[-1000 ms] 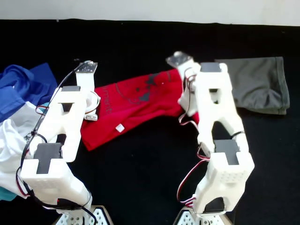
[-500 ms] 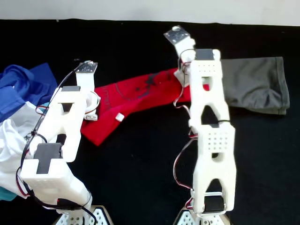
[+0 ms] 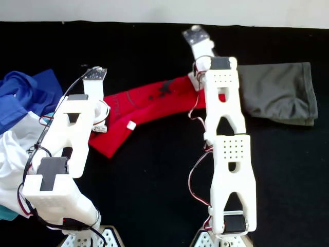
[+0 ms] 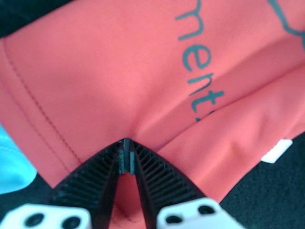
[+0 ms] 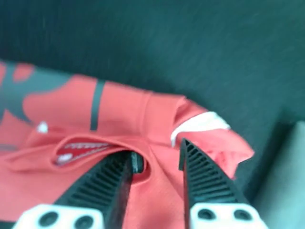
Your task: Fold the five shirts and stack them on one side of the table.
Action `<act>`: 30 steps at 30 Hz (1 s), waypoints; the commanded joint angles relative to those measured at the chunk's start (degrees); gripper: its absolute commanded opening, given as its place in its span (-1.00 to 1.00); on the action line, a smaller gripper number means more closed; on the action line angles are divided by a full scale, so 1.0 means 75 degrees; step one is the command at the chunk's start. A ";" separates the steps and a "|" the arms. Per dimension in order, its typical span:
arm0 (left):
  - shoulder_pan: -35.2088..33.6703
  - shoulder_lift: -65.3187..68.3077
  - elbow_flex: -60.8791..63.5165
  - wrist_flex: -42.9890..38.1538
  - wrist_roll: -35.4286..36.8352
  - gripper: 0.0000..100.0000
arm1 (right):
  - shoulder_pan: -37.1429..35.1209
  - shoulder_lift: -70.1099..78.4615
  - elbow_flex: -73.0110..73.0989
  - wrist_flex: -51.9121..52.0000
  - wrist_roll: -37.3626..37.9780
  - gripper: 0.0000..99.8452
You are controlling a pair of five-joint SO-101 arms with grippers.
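Note:
A red shirt (image 3: pixel 154 105) with dark print lies stretched in a narrow band across the middle of the black table (image 3: pixel 154 175). My left gripper (image 3: pixel 99 117) is at its left end. In the left wrist view it (image 4: pixel 126 160) is shut, pinching a fold of the red shirt (image 4: pixel 143 71). My right gripper (image 3: pixel 199 82) is over the shirt's right end, beside a folded grey shirt (image 3: pixel 280 92). In the right wrist view it (image 5: pixel 157 152) stands open, its fingers either side of the bunched collar of the red shirt (image 5: pixel 119 109).
Several unfolded shirts, blue (image 3: pixel 25 92) and white (image 3: pixel 13 149), are heaped at the table's left edge. A light blue cloth (image 4: pixel 12 162) lies next to the red shirt. A white wall (image 3: pixel 164 10) runs behind the table's far edge.
My right arm has stretched out towards the far side and drawn the red shirt's right end with it, pulling the shirt into a narrower band. The left arm has kept still.

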 commanded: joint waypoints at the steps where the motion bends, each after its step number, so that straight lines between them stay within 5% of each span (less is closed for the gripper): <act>1: 0.0006 0.0053 0.0018 -0.0152 0.0059 -0.98 | 0.0545 -0.0088 -0.0721 -0.0322 -0.0680 -0.74; 13: 0.0006 0.0053 0.0018 -0.0152 0.0059 -0.98 | 0.0686 -0.0147 -0.0908 0.0369 -0.0692 -0.73; 24: 0.0006 0.0053 0.0018 -0.0152 0.0059 -0.98 | -0.0018 -0.0979 -0.2409 0.3511 -0.0680 -0.74; 30: 0.0006 0.0053 0.0029 -0.0152 0.0059 -0.98 | -0.0428 -0.1401 -0.1002 0.3511 -0.0703 -0.74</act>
